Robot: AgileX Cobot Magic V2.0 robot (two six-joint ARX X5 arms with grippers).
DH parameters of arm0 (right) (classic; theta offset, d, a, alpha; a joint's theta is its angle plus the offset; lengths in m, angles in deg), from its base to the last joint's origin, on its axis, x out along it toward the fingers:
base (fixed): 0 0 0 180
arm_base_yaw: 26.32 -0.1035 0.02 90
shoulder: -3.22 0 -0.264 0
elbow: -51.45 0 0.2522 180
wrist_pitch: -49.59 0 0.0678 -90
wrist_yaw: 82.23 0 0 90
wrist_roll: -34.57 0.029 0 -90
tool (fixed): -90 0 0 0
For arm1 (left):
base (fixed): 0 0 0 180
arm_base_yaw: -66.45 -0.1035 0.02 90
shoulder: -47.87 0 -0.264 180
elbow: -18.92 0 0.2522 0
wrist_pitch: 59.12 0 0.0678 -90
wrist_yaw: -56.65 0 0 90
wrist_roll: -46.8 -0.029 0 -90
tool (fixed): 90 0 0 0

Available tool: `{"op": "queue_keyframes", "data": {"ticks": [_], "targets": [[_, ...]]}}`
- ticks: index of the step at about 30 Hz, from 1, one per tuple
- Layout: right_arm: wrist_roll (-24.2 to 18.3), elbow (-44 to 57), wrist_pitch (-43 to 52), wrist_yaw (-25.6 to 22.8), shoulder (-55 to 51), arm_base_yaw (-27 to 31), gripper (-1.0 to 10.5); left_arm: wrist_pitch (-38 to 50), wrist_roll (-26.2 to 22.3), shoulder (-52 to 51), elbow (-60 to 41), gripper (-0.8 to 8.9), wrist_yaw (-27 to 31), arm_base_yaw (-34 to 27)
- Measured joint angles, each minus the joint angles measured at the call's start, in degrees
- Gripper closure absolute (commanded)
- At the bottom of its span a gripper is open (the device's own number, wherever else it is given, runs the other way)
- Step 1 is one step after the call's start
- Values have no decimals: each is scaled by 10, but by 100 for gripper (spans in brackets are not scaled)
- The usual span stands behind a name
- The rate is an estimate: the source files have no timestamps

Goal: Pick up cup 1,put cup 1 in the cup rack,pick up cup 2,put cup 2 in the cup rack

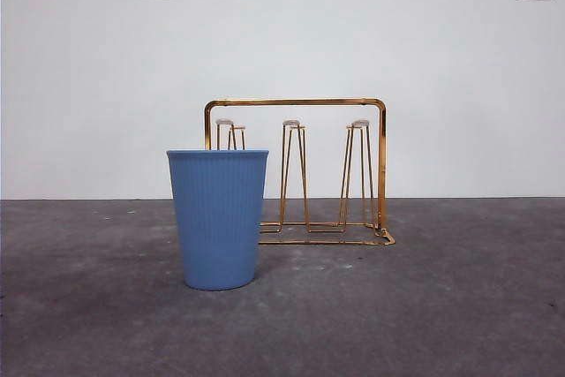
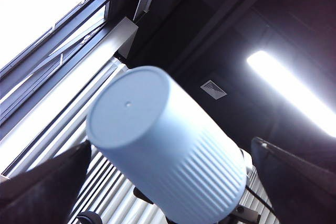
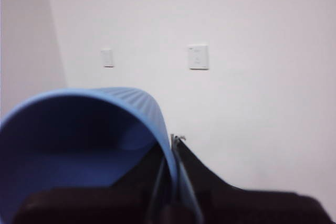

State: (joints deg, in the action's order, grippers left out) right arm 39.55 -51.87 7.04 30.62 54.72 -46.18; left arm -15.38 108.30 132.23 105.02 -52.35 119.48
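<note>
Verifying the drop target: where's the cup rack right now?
In the front view, the cup rack stands on the table about mid-picture, toward the back wall, just behind and to the right of the blue cup, which overlaps its left end.

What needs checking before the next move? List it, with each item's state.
1. Left gripper open around the pale blue ribbed plastic cup: ok.
2. Right gripper pinching the rim of the darker blue ribbed cup: ok.
3. Gold wire cup rack upright, visible peg tops bare: ok.
4. Access to the rack's left end: not ok, a standing blue ribbed cup is in front.
5. The held cup lined up over a peg: not ok.
</note>
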Motion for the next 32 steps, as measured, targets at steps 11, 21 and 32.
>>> {"op": "queue_keyframes", "data": {"ticks": [11,21,32], "targets": [[4,0,-2,17,11,0,957,-15,-11,0,0,262,11,0],[7,0,-12,34,22,0,957,-17,-3,1,0,627,28,0],[11,0,-35,40,22,-1,955,-10,9,0,0,825,31,0]]}}
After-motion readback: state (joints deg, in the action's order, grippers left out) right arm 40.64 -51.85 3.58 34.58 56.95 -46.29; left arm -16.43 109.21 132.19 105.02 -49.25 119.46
